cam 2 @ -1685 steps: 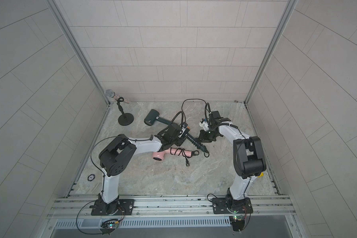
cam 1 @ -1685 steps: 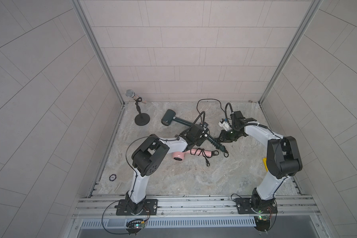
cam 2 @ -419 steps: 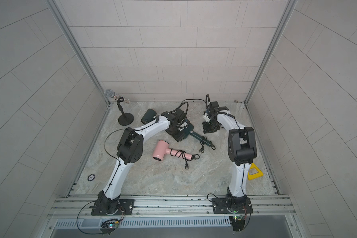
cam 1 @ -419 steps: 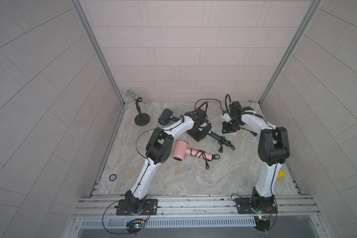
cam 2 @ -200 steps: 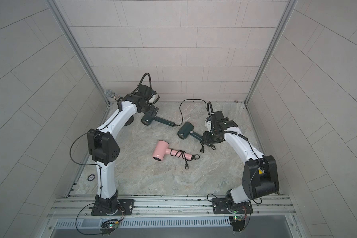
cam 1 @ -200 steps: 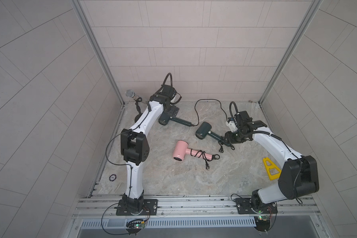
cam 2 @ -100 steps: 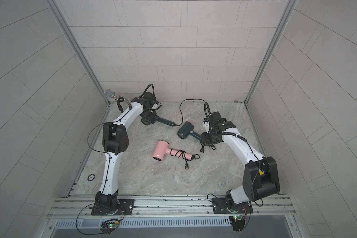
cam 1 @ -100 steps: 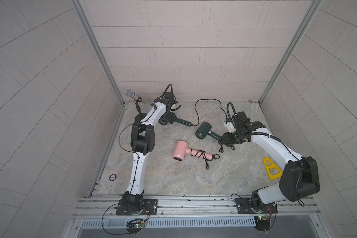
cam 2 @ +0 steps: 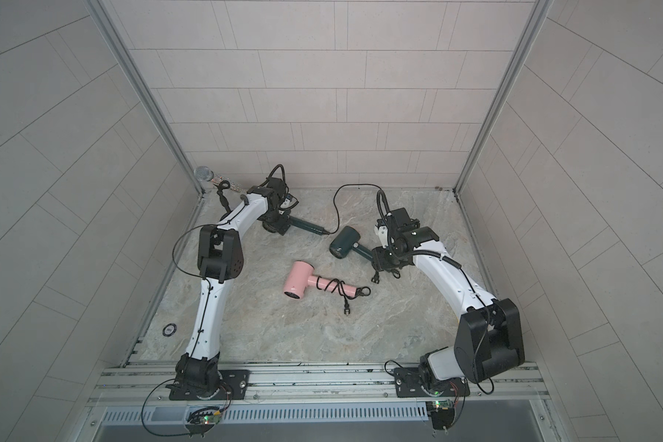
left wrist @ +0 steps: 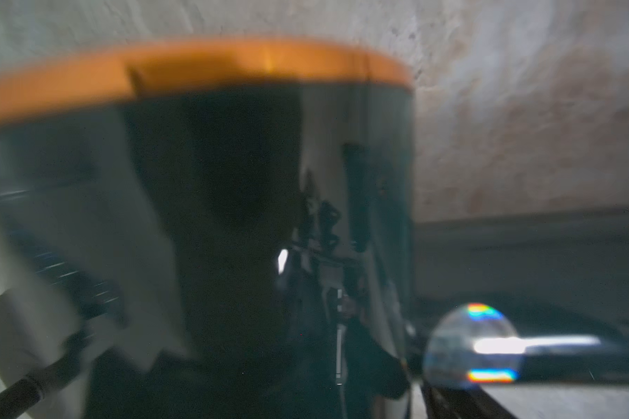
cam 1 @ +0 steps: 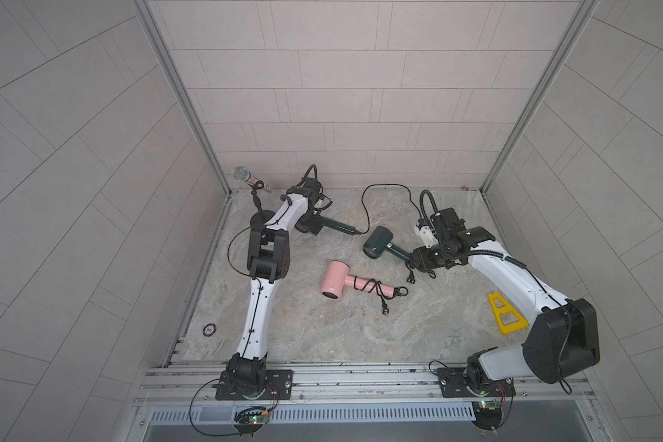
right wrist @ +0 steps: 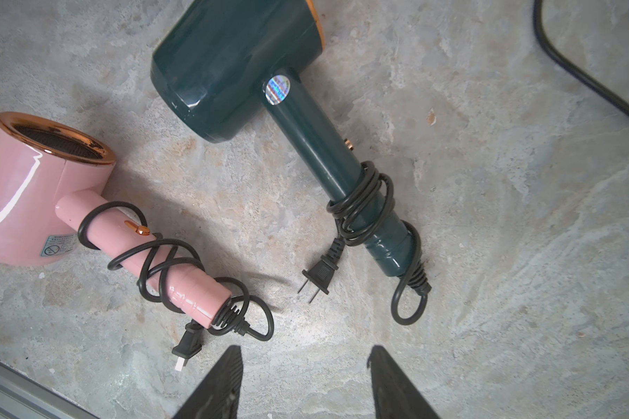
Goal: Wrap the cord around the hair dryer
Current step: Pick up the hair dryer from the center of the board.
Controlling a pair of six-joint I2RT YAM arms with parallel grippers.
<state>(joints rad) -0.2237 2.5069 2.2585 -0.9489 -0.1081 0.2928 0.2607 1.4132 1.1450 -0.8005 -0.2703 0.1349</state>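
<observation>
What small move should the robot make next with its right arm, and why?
Probably swing the right gripper, open and empty, toward the loose cord of the back hair dryer. The pink hair dryer and the nearer green hair dryer are already wrapped; only this cord lies free.

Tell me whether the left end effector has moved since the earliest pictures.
Yes. The left end effector has gone from beside the pink plastic hair dryer back toward the black microphone stand.
</observation>
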